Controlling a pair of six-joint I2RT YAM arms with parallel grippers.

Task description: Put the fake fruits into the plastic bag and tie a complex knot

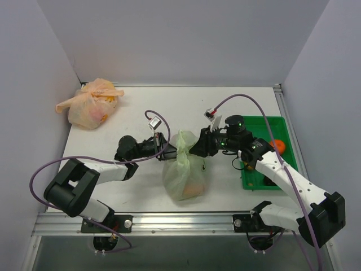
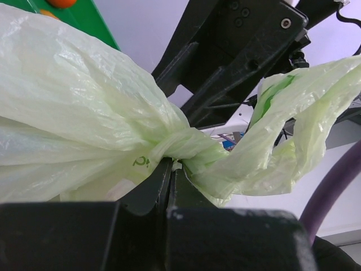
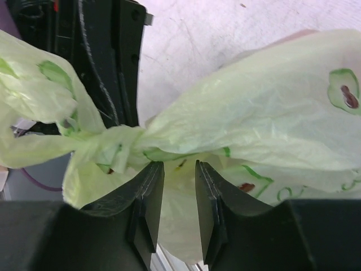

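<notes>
The pale green plastic bag [image 1: 186, 172] stands mid-table with its top twisted into a knot [image 2: 180, 144]. Something orange shows through its lower wall [image 1: 194, 189]. My left gripper [image 1: 168, 151] comes in from the left. Its jaws are pressed together on the film right under the knot [image 2: 172, 165]. My right gripper [image 1: 197, 149] meets the bag top from the right. Its jaws stand narrowly apart with the bag's bunched neck [image 3: 113, 141] at their tips [image 3: 179, 165]. An orange fruit [image 1: 279, 147] lies in the green tray [image 1: 265, 127].
A peach-orange bag [image 1: 90, 104] lies at the back left. The green tray runs along the right table edge, under the right arm. White walls close off the left, back and right.
</notes>
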